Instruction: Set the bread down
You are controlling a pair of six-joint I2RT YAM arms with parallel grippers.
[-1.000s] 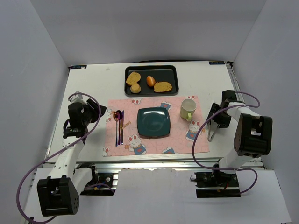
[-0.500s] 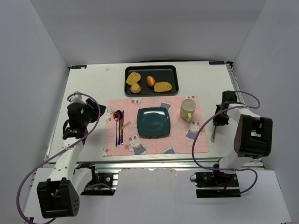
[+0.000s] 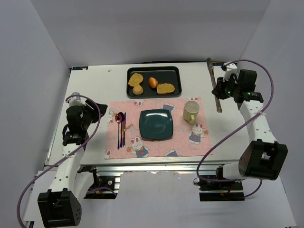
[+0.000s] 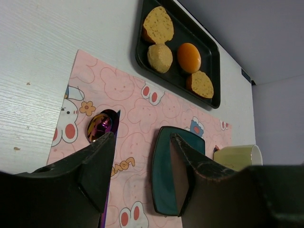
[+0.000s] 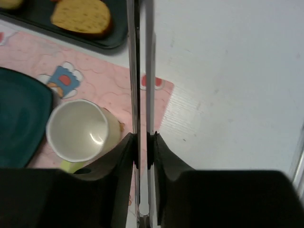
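Observation:
The bread is a small glossy orange bun lying in the black tray at the far side of the table; the left wrist view shows the bread between other pieces. My right gripper hangs to the right of the tray, shut on a pair of metal tongs. In the right wrist view the right gripper pinches both tong arms, which point toward the tray's corner. My left gripper stands open with nothing in it, left of the placemat and well short of the tray.
A teal square plate sits mid-placemat. A pale cup stands to its right, below the tongs. A spoon and other cutlery lie to its left. Toast slices and a pale round piece share the tray.
My right gripper closed on the tongs lying right of the placemat, lifted them and carried them to the far side, beside the tray. The left arm shifted slightly toward me.

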